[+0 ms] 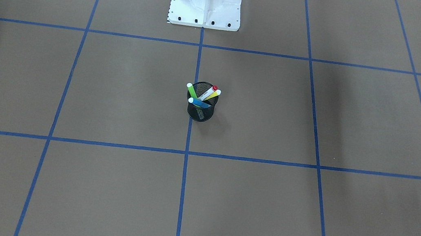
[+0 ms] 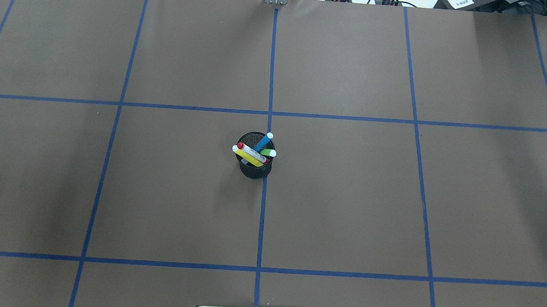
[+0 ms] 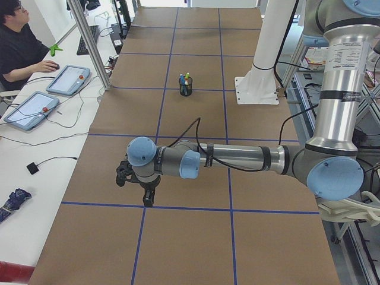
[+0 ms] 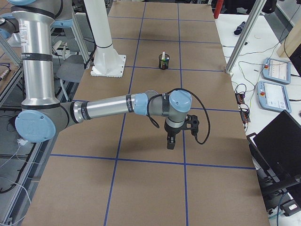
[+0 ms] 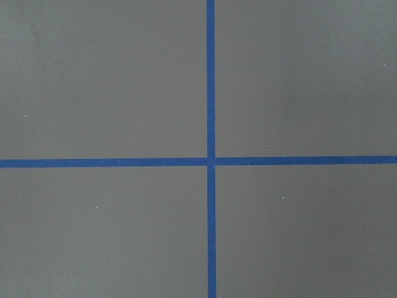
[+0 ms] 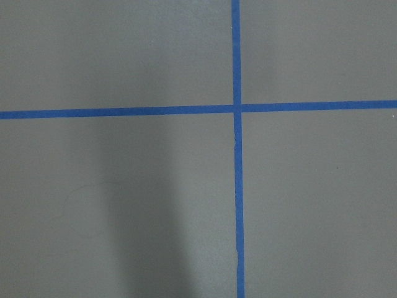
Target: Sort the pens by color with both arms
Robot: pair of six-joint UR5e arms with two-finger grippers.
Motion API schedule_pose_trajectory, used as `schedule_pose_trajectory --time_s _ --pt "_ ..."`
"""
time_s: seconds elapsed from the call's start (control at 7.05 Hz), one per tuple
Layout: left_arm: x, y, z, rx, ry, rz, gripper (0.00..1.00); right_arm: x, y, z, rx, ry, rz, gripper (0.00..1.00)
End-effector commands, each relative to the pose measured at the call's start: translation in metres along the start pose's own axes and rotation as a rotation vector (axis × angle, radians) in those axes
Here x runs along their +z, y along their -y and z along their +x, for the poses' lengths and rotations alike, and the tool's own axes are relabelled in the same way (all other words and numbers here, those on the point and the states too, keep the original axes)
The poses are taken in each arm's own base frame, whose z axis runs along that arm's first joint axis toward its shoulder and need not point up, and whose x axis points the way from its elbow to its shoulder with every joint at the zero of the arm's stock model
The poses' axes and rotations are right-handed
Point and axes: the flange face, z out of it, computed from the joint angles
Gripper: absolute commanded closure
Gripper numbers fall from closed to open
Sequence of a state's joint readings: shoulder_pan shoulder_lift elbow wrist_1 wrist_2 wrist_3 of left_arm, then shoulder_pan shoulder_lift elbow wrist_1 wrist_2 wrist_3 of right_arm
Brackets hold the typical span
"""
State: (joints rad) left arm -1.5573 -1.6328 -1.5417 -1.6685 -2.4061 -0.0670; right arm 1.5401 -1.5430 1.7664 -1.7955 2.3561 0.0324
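A black mesh cup [image 2: 255,170] stands at the table's middle on a blue tape line. In it lean a blue pen [image 2: 263,142], a green pen [image 2: 269,152], a yellow pen [image 2: 248,157] and a white pen with a red cap [image 2: 253,153]. My left gripper [image 3: 148,199] shows only in the exterior left view, high over the table's left end, far from the cup. Only the exterior right view shows my right gripper [image 4: 170,143], over the opposite end. Both are open. Both wrist views show only brown table and tape.
A white pedestal base [image 1: 206,0] stands behind the cup on the robot's side. Blue tape lines [image 2: 271,77] divide the brown table. A seated person [image 3: 21,41] and control tablets [image 3: 68,80] are at a side bench; a laptop [image 4: 282,141] sits beyond the other end.
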Motion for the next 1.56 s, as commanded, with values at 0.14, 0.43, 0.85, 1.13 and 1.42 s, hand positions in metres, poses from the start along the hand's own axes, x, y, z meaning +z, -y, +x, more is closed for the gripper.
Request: schedule_pose_trajectory --time_s 0.14,0.43,0.85,1.13,1.42 --pt "-0.002 0.001 -0.002 0.026 0.051 0.023 0.0 -0.012 0.009 -0.016 -0.03 0.027 0.029 0.0" --pt "-0.002 0.001 -0.001 0.024 0.041 0.022 0.0 -0.043 0.055 -0.069 -0.046 0.078 0.025 0.0" --pt "-0.004 0.002 0.002 0.023 0.037 0.03 0.0 -0.061 0.107 -0.206 0.024 0.044 -0.052 0.0" --pt "-0.007 0.003 0.005 0.029 0.035 0.035 0.0 -0.056 0.122 -0.267 0.087 0.193 -0.13 0.0" --pt "-0.005 -0.003 0.004 0.029 0.035 0.031 0.0 -0.052 0.12 -0.376 0.138 0.217 -0.186 0.0"
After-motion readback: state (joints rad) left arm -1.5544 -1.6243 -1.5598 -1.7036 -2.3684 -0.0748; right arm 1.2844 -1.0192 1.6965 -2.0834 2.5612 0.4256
